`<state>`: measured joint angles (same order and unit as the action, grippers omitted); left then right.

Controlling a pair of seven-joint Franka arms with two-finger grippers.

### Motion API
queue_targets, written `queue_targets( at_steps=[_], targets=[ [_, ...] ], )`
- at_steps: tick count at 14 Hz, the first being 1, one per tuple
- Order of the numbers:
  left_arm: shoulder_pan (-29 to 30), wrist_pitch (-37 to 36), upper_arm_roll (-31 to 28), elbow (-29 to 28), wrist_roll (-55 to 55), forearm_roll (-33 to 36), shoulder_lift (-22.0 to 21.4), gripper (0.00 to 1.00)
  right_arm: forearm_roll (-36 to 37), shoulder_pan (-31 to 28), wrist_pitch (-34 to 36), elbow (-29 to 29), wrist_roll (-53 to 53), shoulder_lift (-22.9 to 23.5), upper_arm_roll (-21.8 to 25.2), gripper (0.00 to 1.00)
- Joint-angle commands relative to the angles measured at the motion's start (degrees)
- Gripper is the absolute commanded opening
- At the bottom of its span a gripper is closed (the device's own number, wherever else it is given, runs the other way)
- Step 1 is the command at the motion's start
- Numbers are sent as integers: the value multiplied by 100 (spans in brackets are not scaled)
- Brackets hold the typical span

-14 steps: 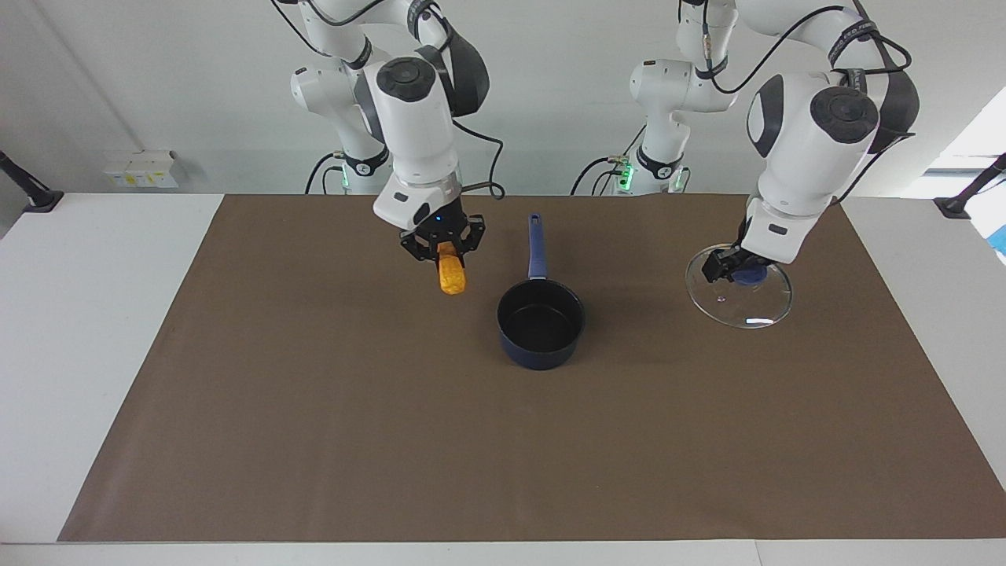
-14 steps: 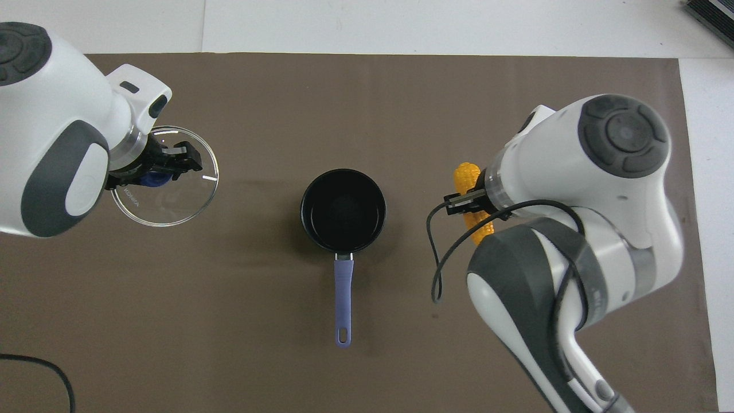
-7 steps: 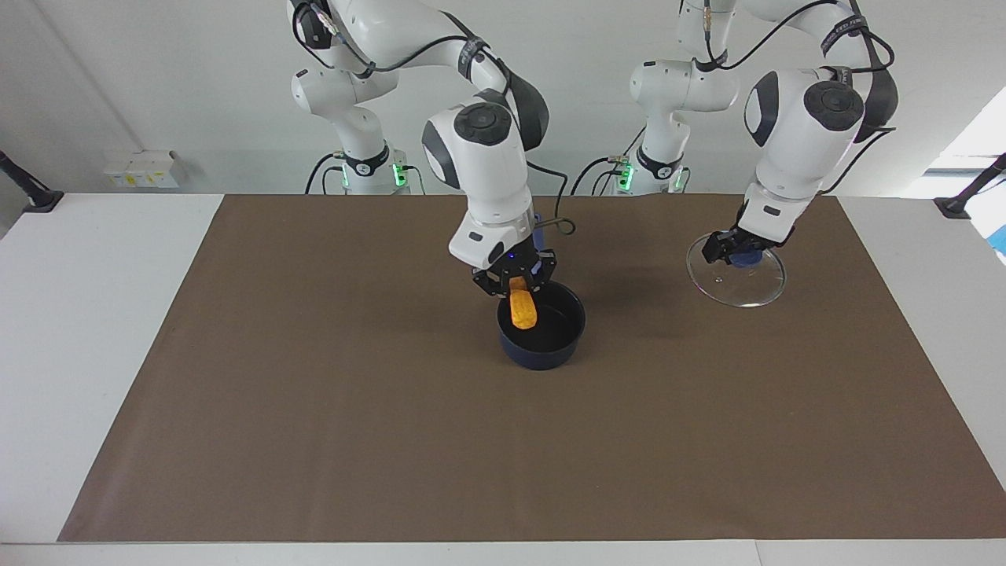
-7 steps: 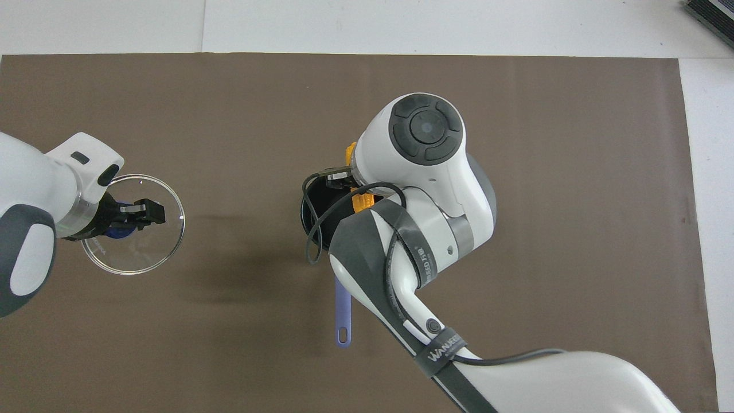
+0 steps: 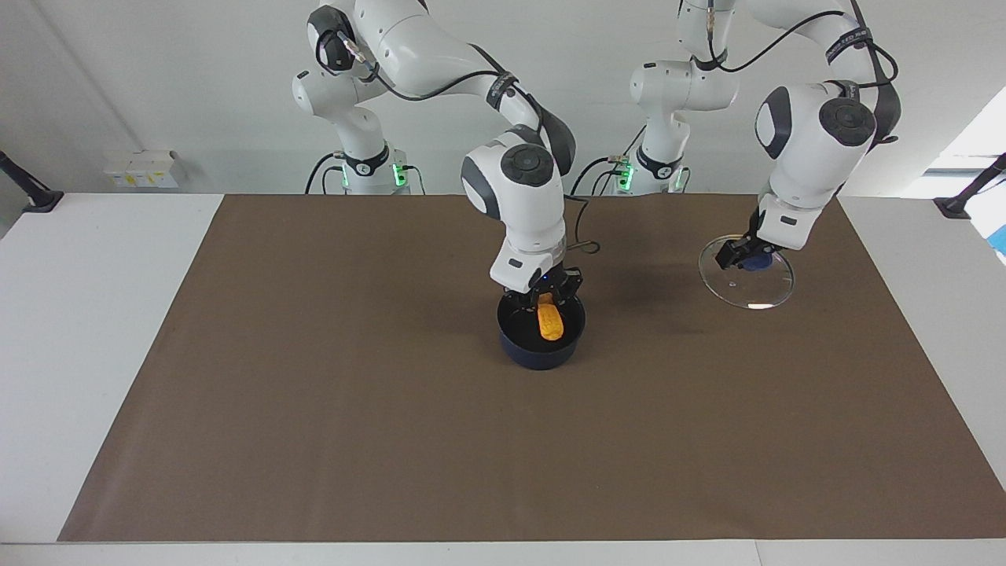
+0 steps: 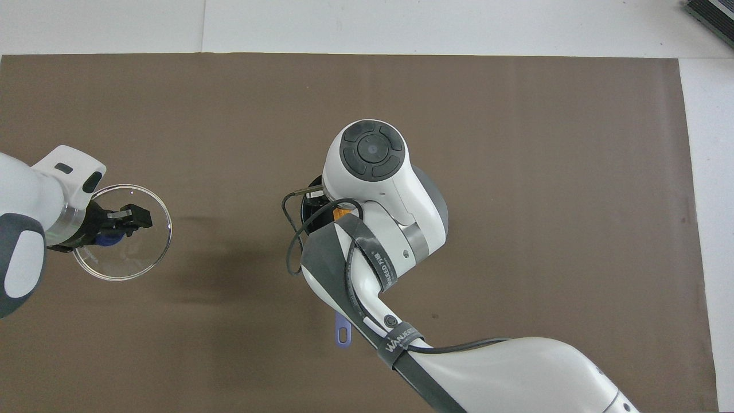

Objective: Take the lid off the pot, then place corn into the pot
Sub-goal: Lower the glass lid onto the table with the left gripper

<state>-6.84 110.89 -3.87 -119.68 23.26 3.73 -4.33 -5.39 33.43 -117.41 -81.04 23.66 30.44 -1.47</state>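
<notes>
Over the brown mat [image 5: 314, 393], right hand [image 5: 545, 302] pinching corn [image 5: 550, 322], left hand [image 5: 747, 255] pinching lid [image 5: 747, 287].

Yellow-orange corn [image 5: 550, 323] hangs inside the uncovered navy pot [image 5: 541, 355]; glass lid [image 5: 747, 284] well apart.

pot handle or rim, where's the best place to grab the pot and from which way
The pot is probably best taken by its long straight handle, which sticks out toward the robots. Come from above and close across its narrow width. The rim is a poor choice now: the right gripper is shut on the corn in the pot's mouth.
</notes>
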Motion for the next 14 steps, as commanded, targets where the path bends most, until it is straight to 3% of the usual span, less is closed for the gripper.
queue_targets(
  at_steps=[1, 7, 14],
  targets=[
    [209, 353, 62, -239, 722, 14, 37, 0, 11, -3, -158, -271, 60, -47, -20, 0],
    [401, 1485, 62, -740, 1252, -3, 380, 0, 11, 190, -369, -728, 69, -91, -20, 9],
    [956, 2806, 62, -1400, 1199, -3, 574, 0, 3, 111, -510, -756, 7, -65, -12, 15]
  ],
)
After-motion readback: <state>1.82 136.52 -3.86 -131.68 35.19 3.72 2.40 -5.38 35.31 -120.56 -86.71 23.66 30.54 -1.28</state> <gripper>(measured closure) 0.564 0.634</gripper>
